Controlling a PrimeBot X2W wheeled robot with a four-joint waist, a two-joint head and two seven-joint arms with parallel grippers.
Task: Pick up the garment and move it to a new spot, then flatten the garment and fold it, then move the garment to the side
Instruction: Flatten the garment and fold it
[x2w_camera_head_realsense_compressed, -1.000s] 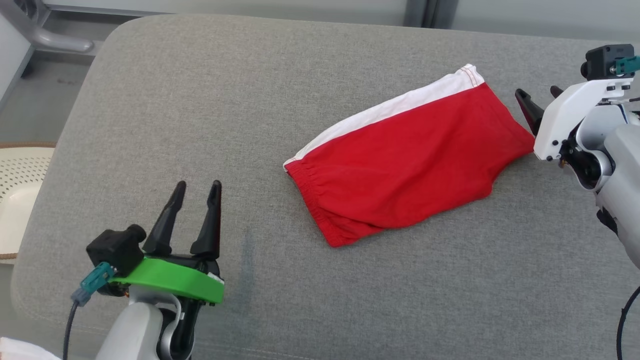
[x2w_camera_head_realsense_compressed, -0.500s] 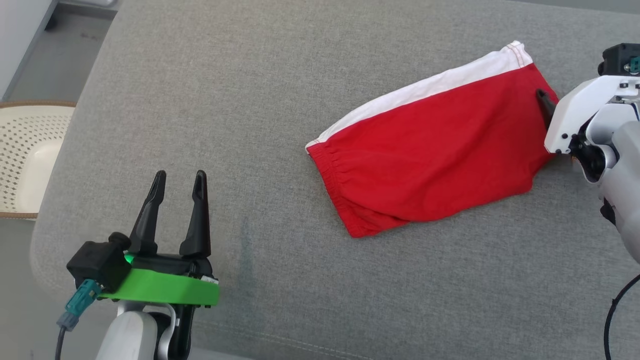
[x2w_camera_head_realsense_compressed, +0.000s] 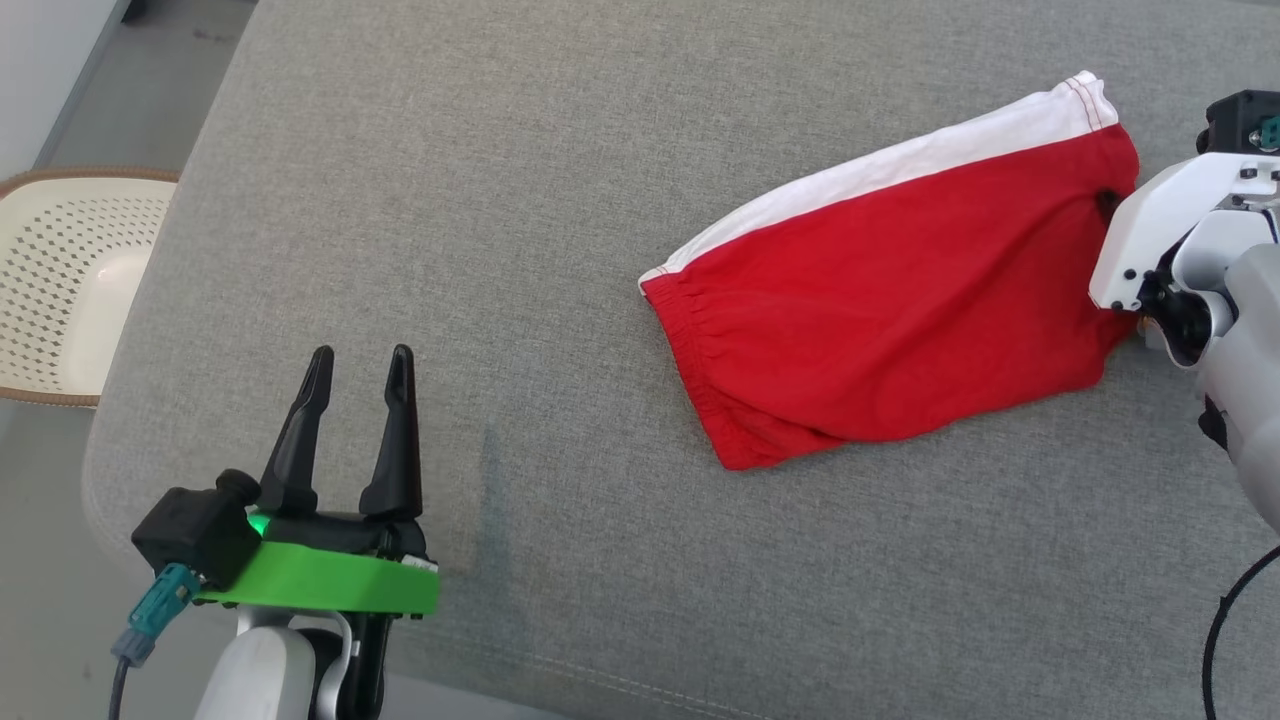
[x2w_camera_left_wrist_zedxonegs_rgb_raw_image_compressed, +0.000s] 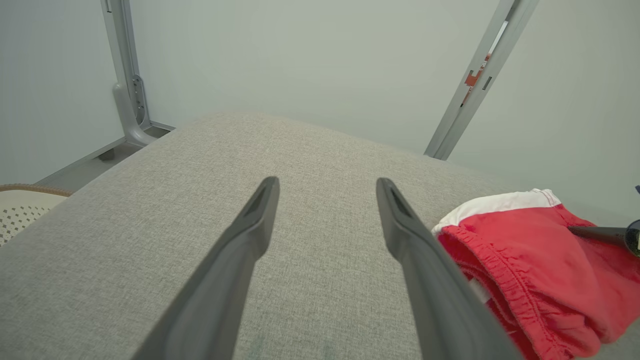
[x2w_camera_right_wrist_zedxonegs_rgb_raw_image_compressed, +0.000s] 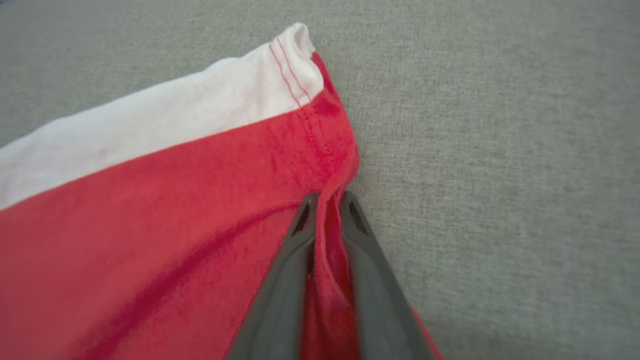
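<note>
We see the red and white garment (x2w_camera_head_realsense_compressed: 900, 290) lying flat at the far right of the grey cushion (x2w_camera_head_realsense_compressed: 500, 200). Our right gripper (x2w_camera_right_wrist_zedxonegs_rgb_raw_image_compressed: 328, 196) has its fingers pinched together on a fold of the garment's right edge, just below the white band. Our left gripper (x2w_camera_head_realsense_compressed: 362, 352) hovers at the near left with its fingers apart, well away from the cloth. Bare cushion stretches left of the elastic hem. A perforated basket (x2w_camera_head_realsense_compressed: 60, 290) sits beyond the cushion's left edge.
</note>
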